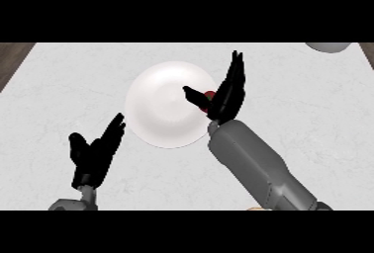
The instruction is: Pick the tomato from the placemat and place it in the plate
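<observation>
A white round plate [166, 104] lies in the middle of the pale counter. My right hand [225, 96] hovers over the plate's right side, fingers straight and pointing away from me, thumb out to the left. A small patch of the red tomato [210, 94] shows between the thumb and the fingers, over the plate; most of it is hidden by the hand. My left hand [93, 153] rests open at the lower left, fingers up, clear of the plate. Only a sliver of the placemat is visible, at the bottom edge by my right forearm.
A pale rounded object [330, 46] sits cut off at the top right corner. Dark wooden edges [13, 55] border the counter at the upper left and upper right.
</observation>
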Robot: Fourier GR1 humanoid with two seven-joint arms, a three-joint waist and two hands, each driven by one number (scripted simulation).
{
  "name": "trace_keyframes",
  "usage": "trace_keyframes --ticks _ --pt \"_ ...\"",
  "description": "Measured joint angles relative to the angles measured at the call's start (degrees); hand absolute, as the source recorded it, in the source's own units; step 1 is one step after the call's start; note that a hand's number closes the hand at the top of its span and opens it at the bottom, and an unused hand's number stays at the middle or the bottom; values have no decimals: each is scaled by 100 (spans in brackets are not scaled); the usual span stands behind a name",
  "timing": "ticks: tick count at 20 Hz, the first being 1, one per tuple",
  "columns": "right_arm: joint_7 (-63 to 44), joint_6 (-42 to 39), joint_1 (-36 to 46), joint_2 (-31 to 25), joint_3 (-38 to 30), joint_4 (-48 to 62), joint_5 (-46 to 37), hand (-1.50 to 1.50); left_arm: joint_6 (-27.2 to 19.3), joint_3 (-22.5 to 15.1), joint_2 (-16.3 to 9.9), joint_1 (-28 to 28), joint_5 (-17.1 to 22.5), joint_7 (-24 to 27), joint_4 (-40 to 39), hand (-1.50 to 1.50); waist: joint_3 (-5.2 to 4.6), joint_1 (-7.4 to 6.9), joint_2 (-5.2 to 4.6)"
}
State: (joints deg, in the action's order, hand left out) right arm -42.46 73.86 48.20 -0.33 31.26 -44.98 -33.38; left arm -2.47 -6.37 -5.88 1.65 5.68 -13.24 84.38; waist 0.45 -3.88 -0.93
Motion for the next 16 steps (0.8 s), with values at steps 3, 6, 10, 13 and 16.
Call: trace_keyframes --ticks 3,6,10,13,16 --pt "351 112 -385 10 188 -598 455 -150 -12 76 -6 -86 31 43 3 0 2 112 33" --pt "763 125 -910 -59 438 -1396 888 -150 -47 133 -11 -152 40 26 56 0 3 208 60" --pt "1297 8 -1541 -175 784 -2194 1358 -150 -1 196 -16 -223 35 225 -30 0 6 286 89" --pt "1644 -112 -2037 -256 1057 -2632 1574 -150 -34 197 -6 -279 13 169 66 0 1 322 102" --pt "1740 -275 -2450 -324 1283 -2856 1488 -150 28 277 -70 -253 62 66 66 0 -8 359 114"
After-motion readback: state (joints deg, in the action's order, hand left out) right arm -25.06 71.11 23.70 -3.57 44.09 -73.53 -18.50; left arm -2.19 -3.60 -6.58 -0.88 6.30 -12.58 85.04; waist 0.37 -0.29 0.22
